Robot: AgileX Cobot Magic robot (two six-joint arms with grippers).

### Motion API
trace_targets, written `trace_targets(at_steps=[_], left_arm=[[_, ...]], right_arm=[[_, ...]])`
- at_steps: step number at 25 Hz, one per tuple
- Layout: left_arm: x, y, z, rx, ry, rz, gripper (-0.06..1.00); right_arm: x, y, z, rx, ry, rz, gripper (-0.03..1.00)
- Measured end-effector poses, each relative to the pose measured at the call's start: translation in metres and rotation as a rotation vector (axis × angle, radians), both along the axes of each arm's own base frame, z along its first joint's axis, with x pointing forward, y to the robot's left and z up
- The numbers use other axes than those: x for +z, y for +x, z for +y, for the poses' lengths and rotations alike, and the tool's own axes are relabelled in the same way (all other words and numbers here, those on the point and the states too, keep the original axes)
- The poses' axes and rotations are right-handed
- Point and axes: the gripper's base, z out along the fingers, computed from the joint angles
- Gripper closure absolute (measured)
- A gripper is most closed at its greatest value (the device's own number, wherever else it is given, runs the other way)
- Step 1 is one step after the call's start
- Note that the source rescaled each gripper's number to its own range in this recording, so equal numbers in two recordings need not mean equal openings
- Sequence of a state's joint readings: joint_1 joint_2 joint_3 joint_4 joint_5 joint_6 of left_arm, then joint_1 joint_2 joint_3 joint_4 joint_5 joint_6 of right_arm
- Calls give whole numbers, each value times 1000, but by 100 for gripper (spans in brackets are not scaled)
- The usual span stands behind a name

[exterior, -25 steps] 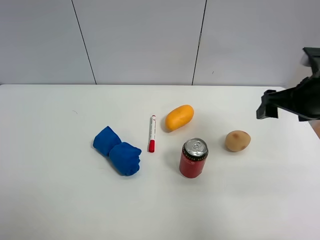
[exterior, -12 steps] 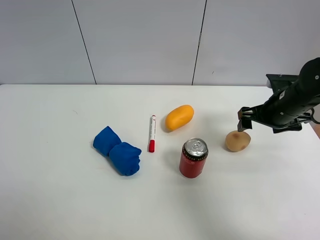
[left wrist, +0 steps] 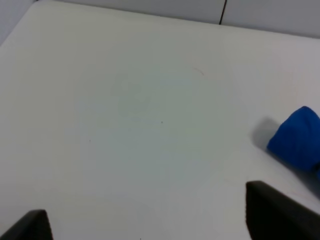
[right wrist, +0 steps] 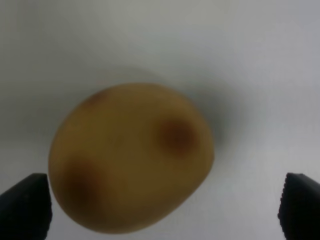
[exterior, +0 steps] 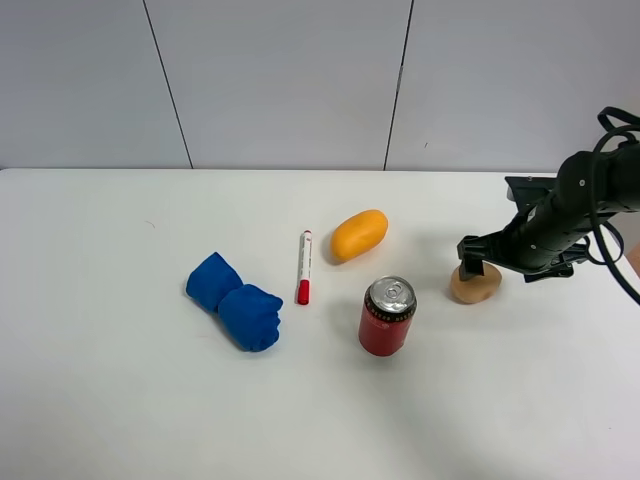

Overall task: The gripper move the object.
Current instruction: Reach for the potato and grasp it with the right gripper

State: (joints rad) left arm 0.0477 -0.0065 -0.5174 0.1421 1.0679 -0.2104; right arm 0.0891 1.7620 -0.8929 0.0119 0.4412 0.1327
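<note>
The gripper has been lowered onto the potato, right of the can. Its jaws are held spread around it, so closing is judged next.

A white surface fills nearly the whole view, matte and evenly lit. The left end effector shows only as two dark fingertips. They are set wide apart, with bare surface between them, and hold nothing. To its right and a little farther out, a bright blue cloth bundle lies on the surface. The picture's edge cuts it off, and a soft shadow sits beside it. Farther out again is a short, faint mark. At the far edge of the surface rises a pale wall, split by one dark upright seam.
</note>
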Motion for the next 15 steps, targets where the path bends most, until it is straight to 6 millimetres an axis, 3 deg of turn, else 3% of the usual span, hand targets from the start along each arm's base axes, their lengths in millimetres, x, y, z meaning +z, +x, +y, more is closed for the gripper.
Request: trace_targets(at_steps=[5,12,13,15], left_arm=[[0,0,0,0,0,0,-6],[0,0,0,0,0,0,-6],[0,0,0,0,0,0,-6],[0,0,0,0,0,0,-6]], right_arm=[[-8,6,0,5,0,-34,3],[-24,10,1,3,2,-15,19],[-25,10,1,3,1,-13,23],[-26,10,1,4,1,-12,40]])
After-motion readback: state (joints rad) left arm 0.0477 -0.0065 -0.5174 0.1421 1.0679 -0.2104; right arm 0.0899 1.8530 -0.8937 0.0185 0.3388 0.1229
